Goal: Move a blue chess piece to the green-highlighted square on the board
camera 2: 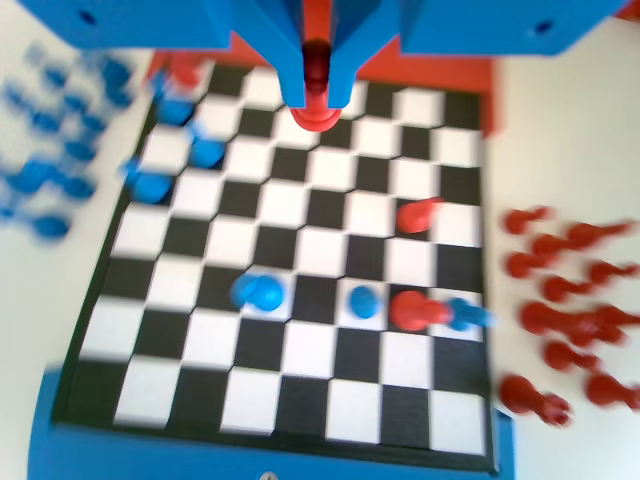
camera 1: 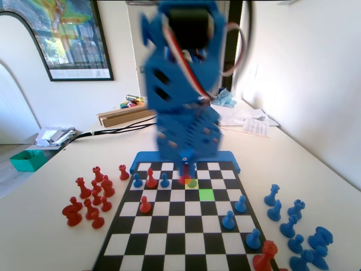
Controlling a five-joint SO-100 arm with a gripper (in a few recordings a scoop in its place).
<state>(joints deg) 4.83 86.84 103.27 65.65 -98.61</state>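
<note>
My gripper [camera 1: 185, 171] hangs over the far rows of the board [camera 1: 135, 257], blurred by motion. It is shut on a red piece [camera 2: 318, 108], whose neck sits between the jaws and whose round base hangs below them. The green-highlighted square [camera 1: 206, 194] is bare, one row nearer and to the right of the fingertips in the fixed view. A bluish piece [camera 1: 192, 182] stands on the yellow-green square just under the gripper. It is probably the blue piece [camera 2: 258, 293] in the wrist view, too blurred to tell its shape.
On the far rows stand two blue pawns [camera 1: 137, 180] [camera 1: 164, 180] with a red piece [camera 1: 151, 179] between them, and a red pawn [camera 1: 145, 205]. Three blue pawns [camera 1: 228, 219] line the board's right side. Captured red pieces [camera 1: 90, 197] lie left of it and blue pieces [camera 1: 293, 226] right.
</note>
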